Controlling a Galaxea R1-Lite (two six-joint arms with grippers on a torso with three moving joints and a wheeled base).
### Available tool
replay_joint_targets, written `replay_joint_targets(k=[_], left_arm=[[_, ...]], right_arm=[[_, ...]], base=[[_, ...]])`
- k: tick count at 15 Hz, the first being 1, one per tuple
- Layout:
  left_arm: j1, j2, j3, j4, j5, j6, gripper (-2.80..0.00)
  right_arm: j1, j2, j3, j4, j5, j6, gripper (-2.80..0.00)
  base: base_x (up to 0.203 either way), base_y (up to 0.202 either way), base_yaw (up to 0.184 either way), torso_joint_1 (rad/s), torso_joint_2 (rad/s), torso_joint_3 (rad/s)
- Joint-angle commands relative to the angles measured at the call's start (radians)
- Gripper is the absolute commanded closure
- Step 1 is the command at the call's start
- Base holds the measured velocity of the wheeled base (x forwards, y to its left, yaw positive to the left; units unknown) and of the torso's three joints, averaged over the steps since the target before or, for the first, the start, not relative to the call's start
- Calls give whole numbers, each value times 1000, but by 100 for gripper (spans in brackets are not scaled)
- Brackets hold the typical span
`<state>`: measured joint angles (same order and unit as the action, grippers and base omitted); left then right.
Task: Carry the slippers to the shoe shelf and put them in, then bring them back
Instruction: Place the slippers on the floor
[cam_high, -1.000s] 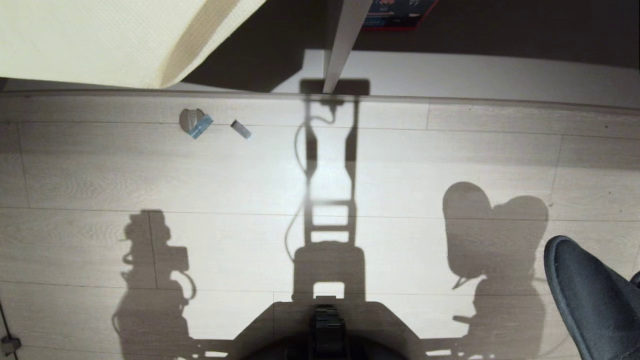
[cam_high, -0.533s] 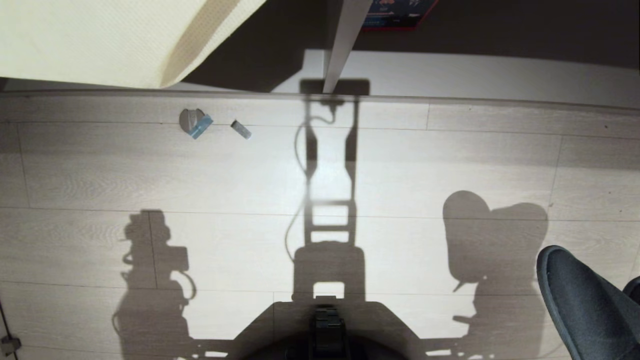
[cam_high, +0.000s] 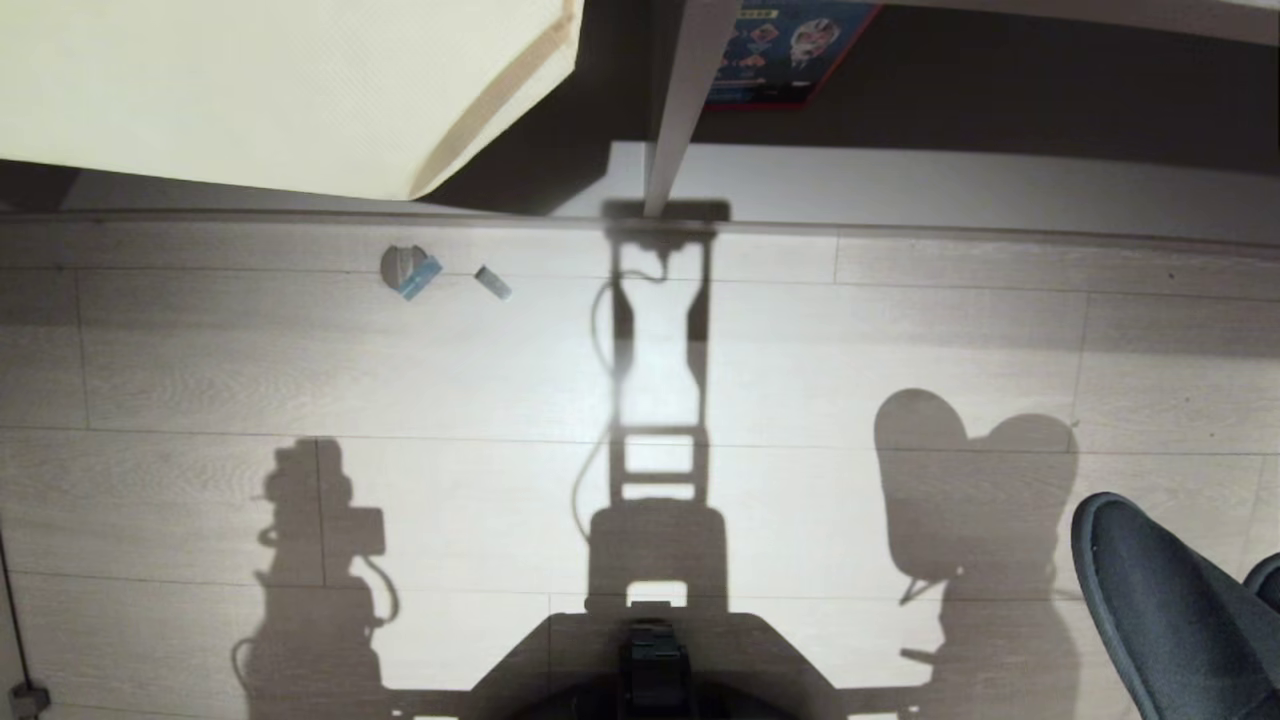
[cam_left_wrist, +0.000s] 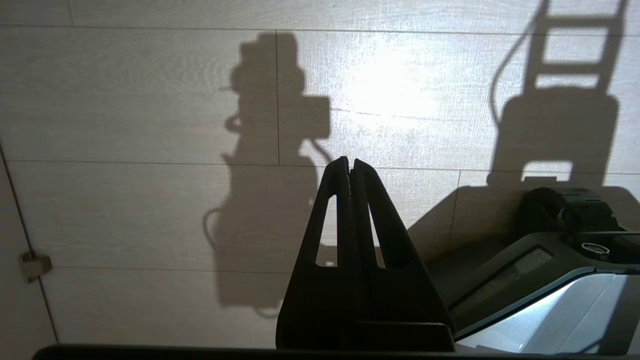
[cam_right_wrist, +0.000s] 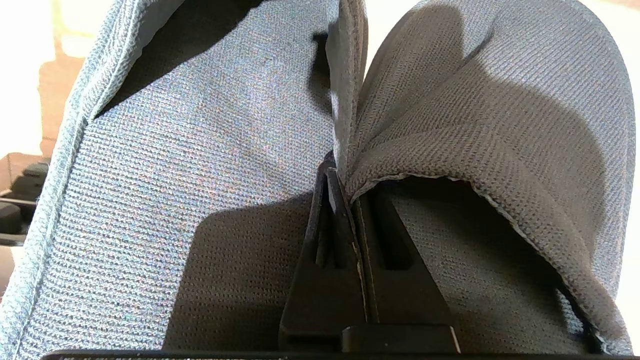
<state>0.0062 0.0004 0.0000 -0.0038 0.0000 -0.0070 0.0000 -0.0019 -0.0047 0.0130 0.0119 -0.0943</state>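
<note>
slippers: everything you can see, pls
The slippers are a grey-blue pair in knitted-looking fabric with closed toes and bound edges. They are bunched side by side, their inner edges pinched together in the shut right gripper. In the head view one dark rounded toe hangs off the floor at lower right, a sliver of the other at the edge.

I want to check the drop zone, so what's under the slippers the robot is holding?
Under the slippers, pinched in the right gripper, lies bare pale wood-look floor carrying their shadow. The patch directly beneath the slippers is covered by them.
</note>
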Motion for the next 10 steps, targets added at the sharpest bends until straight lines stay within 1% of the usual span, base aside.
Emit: replay_joint_targets(k=[1, 10], left_arm=[[0, 0, 0, -1, 0, -1, 0], [1, 0, 0, -1, 0, -2, 0]], right_arm=[[1, 4, 0, 2, 0, -1, 0], [6, 4, 0, 2, 0, -2, 0]], base=[[0, 0, 0, 2, 7, 210], [0, 0, 0, 2, 1, 201]])
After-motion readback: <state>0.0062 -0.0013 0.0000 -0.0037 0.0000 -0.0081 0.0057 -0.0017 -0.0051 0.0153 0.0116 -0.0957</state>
